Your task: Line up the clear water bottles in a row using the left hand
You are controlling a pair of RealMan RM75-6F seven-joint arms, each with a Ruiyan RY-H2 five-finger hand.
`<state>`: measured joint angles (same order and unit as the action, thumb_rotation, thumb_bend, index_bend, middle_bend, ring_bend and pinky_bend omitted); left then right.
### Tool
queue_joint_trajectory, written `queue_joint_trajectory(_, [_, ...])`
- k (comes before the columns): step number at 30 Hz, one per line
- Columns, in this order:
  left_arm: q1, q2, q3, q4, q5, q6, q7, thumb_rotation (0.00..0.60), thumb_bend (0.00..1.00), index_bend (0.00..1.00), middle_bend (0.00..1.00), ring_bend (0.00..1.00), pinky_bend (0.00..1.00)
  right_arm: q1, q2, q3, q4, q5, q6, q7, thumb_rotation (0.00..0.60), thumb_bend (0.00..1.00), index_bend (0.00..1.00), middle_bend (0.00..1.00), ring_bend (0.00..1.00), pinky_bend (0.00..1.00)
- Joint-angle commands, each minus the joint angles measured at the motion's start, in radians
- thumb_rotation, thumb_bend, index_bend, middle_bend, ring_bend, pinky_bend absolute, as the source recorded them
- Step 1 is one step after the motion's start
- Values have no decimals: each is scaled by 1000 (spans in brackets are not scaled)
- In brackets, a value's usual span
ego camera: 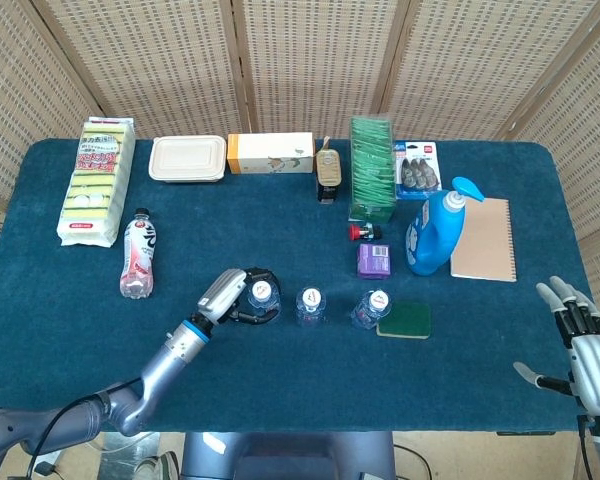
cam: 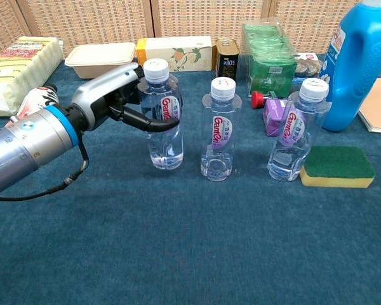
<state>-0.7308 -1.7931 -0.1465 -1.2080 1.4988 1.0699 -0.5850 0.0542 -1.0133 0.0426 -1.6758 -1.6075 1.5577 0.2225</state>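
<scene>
At table centre, front half: three clear water bottles, white caps, purple-and-white labels, all upright.

Item 1: held bottle (cam: 163,114). Left hand (cam: 117,95) grips it, fingers curled round the labelled upper body; base on or just above the cloth, cannot tell which. It stands just beside item 2, at its 9 o'clock.

Item 2: middle bottle (cam: 219,129), free-standing, apart from both neighbours.

Item 3: right-end bottle (cam: 300,129), at 3 o'clock of item 2, just beside or touching the green sponge (cam: 338,166).

Handling, as judged: bottles look only part-filled, so light and easily tipped; thin ribbed plastic will likely give under a hard squeeze; smooth label may slip. Best hold is mid-body at the label, where the hand now sits, keeping the bottle vertical.

Right hand (ego camera: 578,345): at 4 o'clock off the table edge, fingers spread, holding nothing.

Other stock: blue detergent jug (cam: 360,60) at 1 o'clock of item 3; pink drink bottle (ego camera: 138,255) lying well apart at 9 o'clock.
</scene>
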Motion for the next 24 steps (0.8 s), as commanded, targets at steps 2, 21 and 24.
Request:
queue_joint_trajectory(2, [-3,-24,7,33,-4,-4,8,600,294,608,477,416,476,1,0,1,1,0,-1,4,600,32,24,0,0,0])
queue_joint_trajectory(21, [25,-42,37,115,14,44,-41,600,292,609,476,417,476,2,1,-1,-1,-7,2,2,600,31,24,0,0,0])
queue_joint_trajectory(24, [24,-42,39,118,18,46,-47,600,293,609,477,416,475,1,1,-2,-3,-9,3,-2,600,31,24,0,0,0])
